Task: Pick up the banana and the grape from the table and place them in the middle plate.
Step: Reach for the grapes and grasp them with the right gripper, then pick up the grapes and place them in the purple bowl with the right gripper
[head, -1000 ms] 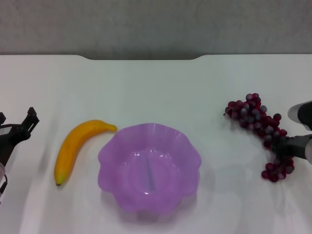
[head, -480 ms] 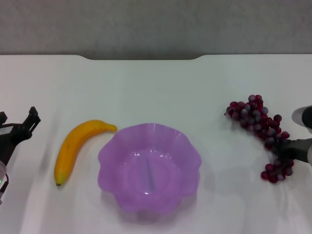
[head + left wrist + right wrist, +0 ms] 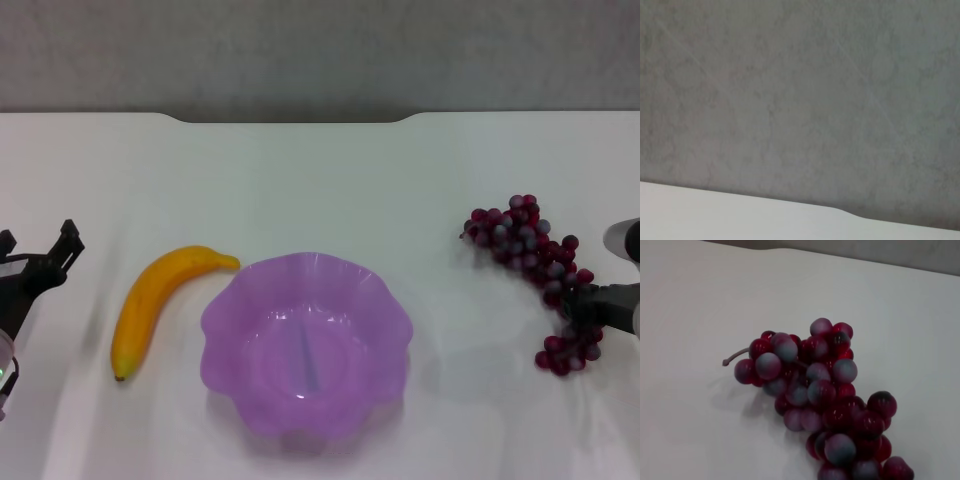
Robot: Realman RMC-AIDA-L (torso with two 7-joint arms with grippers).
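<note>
A: Where is everything placed?

B: The long bunch of dark red-purple grapes [image 3: 535,270] is seen lying on the plain white smooth desk [image 3: 320,190], well to the right of the translucent purple scalloped plate [image 3: 306,345]. The curved yellow-orange glossy banana [image 3: 155,300] is laid just left of the plate, its tip almost at the rim. Nothing is seen inside the plate.

A: And the claws?

B: The right claw [image 3: 600,303] is set at the lower end of the bunch; whether it is closed on it cannot be told. The left claw [image 3: 40,262] is held spread and empty, near the banana but apart from it.

A: What could be spoiled?

B: If only a few end grapes are pinched, the bunch may be dragged or dropped short of the plate. The light plate could also be knocked aside.
</note>
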